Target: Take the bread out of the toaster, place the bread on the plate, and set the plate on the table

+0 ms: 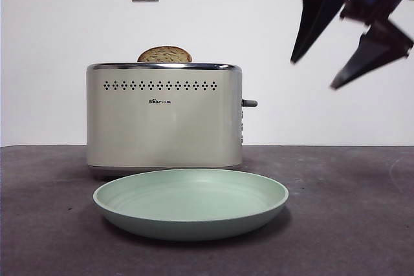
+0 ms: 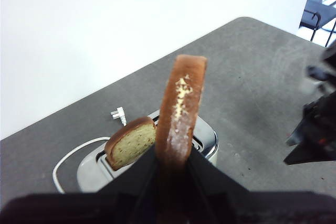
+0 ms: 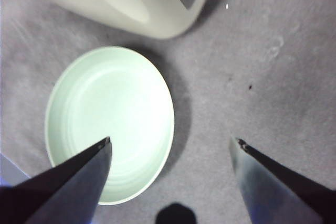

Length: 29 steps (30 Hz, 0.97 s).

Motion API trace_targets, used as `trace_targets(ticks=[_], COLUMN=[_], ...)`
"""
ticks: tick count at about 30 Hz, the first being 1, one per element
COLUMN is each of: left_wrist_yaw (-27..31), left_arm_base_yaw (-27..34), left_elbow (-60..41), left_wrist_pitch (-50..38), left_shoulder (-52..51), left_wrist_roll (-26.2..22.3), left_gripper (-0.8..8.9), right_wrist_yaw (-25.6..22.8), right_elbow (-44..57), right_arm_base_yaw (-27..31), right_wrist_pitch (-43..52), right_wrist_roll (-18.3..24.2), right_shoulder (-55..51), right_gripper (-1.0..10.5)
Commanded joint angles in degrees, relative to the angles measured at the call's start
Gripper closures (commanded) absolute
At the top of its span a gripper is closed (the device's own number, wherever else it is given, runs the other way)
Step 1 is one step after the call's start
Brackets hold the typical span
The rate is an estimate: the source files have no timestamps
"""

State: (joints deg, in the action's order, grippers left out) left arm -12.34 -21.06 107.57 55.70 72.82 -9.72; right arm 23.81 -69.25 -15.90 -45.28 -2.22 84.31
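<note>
Already the bread is clamped edge-on between the jaws of the left gripper, lifted well above the toaster so that its crust is carried clear of the slot. A second slice is left standing in the toaster, only its domed top shown from the front. The plate is laid on the table just in front of the toaster, empty, apparently so that the drop is kept short. The right gripper is held above the plate's toaster-lever side, jaws spread wide, nothing between them. Bare table is left beyond the plate rim on every side away from the toaster.
</note>
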Motion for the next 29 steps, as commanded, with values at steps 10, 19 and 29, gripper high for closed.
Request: trace_targets(ticks=[10,19,29], left_wrist_yaw=[6.9,12.4,13.7], left_arm_base_yaw=[0.0,0.0,-0.1], left_elbow=[-31.6,-52.4,-54.0], left_wrist_pitch=[-13.0,-16.9,-14.2], left_shoulder=[-25.6,-44.3,-49.0], left_wrist_roll=[11.6,21.7,23.5], left_gripper=[8.21,8.21,8.21], right_wrist_yaw=[0.2,0.2,0.2], right_elbow=[0.7,0.7,0.7], right_arm_base_yaw=[-2.1,-6.2,-8.0], right_wrist_pitch=[1.8,5.4,6.5], right_wrist_roll=[2.3,2.3,2.1], right_shoulder=[10.6,16.8,22.4], right_gripper=[5.7,5.7,5.9])
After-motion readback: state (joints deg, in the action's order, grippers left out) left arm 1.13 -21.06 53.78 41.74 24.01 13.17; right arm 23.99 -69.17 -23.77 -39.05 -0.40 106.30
